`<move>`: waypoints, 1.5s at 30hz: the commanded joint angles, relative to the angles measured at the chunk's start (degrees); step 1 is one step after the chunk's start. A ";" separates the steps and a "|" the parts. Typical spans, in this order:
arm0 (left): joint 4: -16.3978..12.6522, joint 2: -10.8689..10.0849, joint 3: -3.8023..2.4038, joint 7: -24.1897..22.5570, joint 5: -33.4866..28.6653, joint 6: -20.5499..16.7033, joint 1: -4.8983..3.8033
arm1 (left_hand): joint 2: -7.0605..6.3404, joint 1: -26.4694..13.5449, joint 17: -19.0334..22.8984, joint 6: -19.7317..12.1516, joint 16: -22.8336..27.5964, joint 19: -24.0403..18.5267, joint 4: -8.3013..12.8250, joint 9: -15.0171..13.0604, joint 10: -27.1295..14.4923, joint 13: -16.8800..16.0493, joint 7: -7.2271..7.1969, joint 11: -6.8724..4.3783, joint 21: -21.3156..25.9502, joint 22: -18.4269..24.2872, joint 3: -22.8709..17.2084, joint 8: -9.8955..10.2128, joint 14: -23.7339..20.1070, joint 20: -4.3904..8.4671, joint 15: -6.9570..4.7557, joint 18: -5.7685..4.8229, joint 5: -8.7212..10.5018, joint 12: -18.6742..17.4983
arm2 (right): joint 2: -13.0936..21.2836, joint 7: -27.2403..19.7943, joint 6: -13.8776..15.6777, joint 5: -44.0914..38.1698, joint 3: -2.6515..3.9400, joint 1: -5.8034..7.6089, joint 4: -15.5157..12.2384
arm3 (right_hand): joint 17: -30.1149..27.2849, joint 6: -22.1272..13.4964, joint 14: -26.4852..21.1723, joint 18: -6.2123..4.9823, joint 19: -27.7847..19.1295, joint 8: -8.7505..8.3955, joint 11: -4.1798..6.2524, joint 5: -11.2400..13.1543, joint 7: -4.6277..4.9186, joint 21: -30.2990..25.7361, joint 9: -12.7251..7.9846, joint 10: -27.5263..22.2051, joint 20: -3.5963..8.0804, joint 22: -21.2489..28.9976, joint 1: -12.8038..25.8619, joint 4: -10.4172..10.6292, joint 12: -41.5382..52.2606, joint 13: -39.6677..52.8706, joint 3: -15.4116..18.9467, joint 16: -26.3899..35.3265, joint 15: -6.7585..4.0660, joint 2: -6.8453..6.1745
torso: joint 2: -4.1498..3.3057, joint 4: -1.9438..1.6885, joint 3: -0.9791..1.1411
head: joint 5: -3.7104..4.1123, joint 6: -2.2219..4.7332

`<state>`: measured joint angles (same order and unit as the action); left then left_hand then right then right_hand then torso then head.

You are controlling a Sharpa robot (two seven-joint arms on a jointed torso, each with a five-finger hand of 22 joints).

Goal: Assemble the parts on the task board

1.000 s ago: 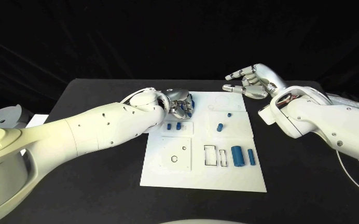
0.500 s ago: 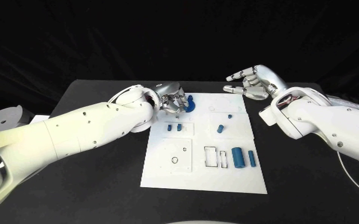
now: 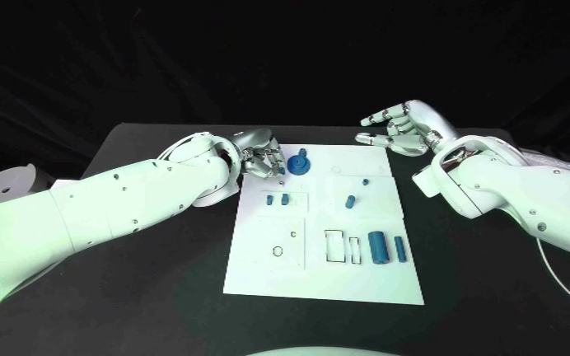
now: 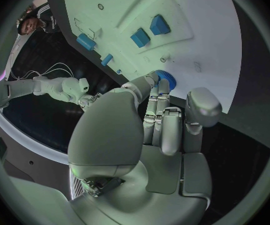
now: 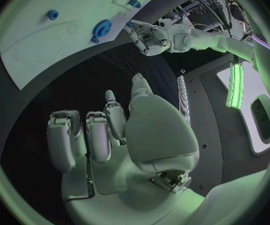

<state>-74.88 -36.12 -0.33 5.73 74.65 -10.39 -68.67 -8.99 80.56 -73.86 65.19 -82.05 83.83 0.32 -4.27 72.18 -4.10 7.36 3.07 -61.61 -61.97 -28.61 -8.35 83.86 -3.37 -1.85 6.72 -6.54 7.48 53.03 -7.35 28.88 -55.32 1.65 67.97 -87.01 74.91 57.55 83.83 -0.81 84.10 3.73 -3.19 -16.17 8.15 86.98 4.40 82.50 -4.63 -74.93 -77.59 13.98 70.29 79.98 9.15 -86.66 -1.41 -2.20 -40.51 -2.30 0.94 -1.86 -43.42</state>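
Observation:
The white task board [image 3: 323, 278] lies in the middle of the black table. A blue gear [image 3: 300, 163] sits near its far left corner, also seen in the left wrist view [image 4: 165, 78] and the right wrist view [image 5: 101, 29]. My left hand [image 3: 259, 162] hovers just left of the gear, fingers [image 4: 162, 116] stretched toward it and holding a small blue piece. My right hand [image 3: 398, 130] hangs above the board's far right corner, fingers loosely curled and apart, empty. Two small blue blocks [image 3: 276, 201] lie in a recess, with a blue peg [image 3: 349, 202] to their right. Two blue cylinders [image 3: 386, 248] lie at the right.
A tiny blue piece [image 3: 363, 183] lies on the board's far right part. Empty slots [image 3: 342, 247] and a small hole [image 3: 277, 251] mark the board's near half. Black table surface [image 3: 142, 290] surrounds the board, and a white object [image 3: 15, 181] sits off the table's left edge.
My left hand has drawn back to the left off the blue gear, which now stands uncovered on the board. The right hand has stayed in place.

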 commanded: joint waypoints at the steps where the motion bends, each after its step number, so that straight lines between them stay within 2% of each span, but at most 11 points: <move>1: 0.65 0.18 0.09 0.41 -0.19 2.62 -0.02 | 0.07 -0.53 -0.02 0.16 -0.31 1.28 0.13 -0.02 0.07 -0.09 0.26 0.28 -0.27 0.01 -0.27 0.38 3.20 -0.35 0.28 -0.70 0.29 -0.33 | -0.06 -0.34 -0.70 -0.21 0.01 -0.03 -0.07 | 9.60 0.20 4.92 -0.47 3.02 0.19 0.22 0.37 -0.23 -0.25 0.06 0.15 -0.24 -10.15 0.17 0.00 0.15 0.68 0.49 0.11 0.19 0.51 | 0.01 0.08 0.01 | -0.11 -0.04; 4: 1.35 0.49 0.23 0.53 -0.11 3.33 0.03 | -0.03 -0.71 0.07 0.16 -0.28 1.27 0.14 0.00 0.08 -0.10 0.27 0.31 -0.26 0.00 -0.24 0.46 3.18 -0.37 0.30 -0.69 0.32 -0.45 | -0.07 -0.34 -0.71 -0.21 0.01 -0.03 -0.09 | 9.60 0.20 4.92 -0.47 3.02 0.19 0.22 0.37 -0.23 -0.25 0.06 0.15 -0.24 -10.15 0.17 0.00 0.15 0.68 0.49 0.11 0.19 0.51 | -0.01 0.02 0.03 | -0.02 -0.22; 8: 1.89 0.74 0.42 0.61 -0.06 4.13 0.11 | -0.06 -0.77 0.18 0.16 -0.23 1.25 0.16 0.01 0.08 -0.10 0.26 0.31 -0.17 0.08 -0.24 0.49 3.16 -0.38 0.30 -0.67 0.32 -0.50 | -0.11 -0.32 -0.74 -0.21 0.01 -0.03 -0.11 | 9.60 0.20 4.92 -0.47 3.02 0.19 0.22 0.37 -0.23 -0.25 0.06 0.15 -0.24 -10.15 0.17 0.00 0.15 0.68 0.49 0.11 0.19 0.51 | -0.03 0.15 0.06 | -0.08 -0.22; 12: 2.23 0.97 0.57 0.67 -0.08 4.53 0.18 | -0.06 -0.77 0.18 0.16 -0.23 1.25 0.16 0.01 0.08 -0.10 0.26 0.31 -0.17 0.08 -0.24 0.49 3.16 -0.38 0.30 -0.67 0.32 -0.50 | -0.11 -0.33 -0.73 -0.21 0.01 -0.03 -0.13 | 9.60 0.20 4.92 -0.47 3.02 0.19 0.22 0.37 -0.23 -0.25 0.06 0.15 -0.24 -10.15 0.17 0.00 0.15 0.68 0.49 0.11 0.19 0.51 | 0.03 0.06 0.05 | 0.03 -0.31; 24: 3.31 1.98 0.86 0.72 -0.08 4.72 0.27 | -0.08 -0.85 0.17 0.17 -0.24 1.23 0.17 0.02 0.09 -0.11 0.26 0.32 -0.11 0.14 -0.25 0.54 3.15 -0.39 0.31 -0.66 0.32 -0.56 | -0.07 -0.31 -0.70 -0.21 0.01 -0.03 -0.20 | 9.60 0.20 4.92 -0.47 3.02 0.19 0.22 0.38 -0.23 -0.25 0.06 0.15 -0.24 -10.15 0.18 0.00 0.15 0.68 0.50 0.11 0.19 0.51 | 0.02 0.06 0.09 | -0.05 -0.21; 45: 4.05 2.77 1.09 1.31 0.26 6.44 0.29 | 0.02 -0.87 0.36 0.28 -0.17 1.18 0.29 0.02 0.21 -0.15 0.19 0.26 -0.07 0.14 -0.40 0.61 3.09 -0.41 0.30 -0.65 0.29 -0.69 | -0.01 -0.22 -0.69 -0.21 0.01 -0.03 -0.19 | 9.60 0.22 4.92 -0.47 3.04 0.19 0.22 0.44 -0.24 -0.24 0.06 0.16 -0.23 -10.17 0.20 0.00 0.15 0.67 0.57 0.12 0.18 0.54 | 0.01 0.09 0.07 | -0.01 -0.41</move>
<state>-70.80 -33.50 0.67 6.73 74.71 -5.58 -68.45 -8.99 80.11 -73.55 65.18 -82.05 83.83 0.54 -4.20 72.18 -4.18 7.34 3.06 -61.61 -61.78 -28.83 -7.92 83.87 -3.37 -1.85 6.72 -6.55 7.11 53.03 -7.32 28.80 -55.31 1.65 67.96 -87.11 74.94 57.55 83.83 -0.81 84.10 3.73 -3.19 -15.94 8.15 86.98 4.37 82.50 -4.63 -74.90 -77.59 13.98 70.29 79.98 9.48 -86.66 -1.40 -2.19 -40.48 -2.21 1.02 -1.85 -43.86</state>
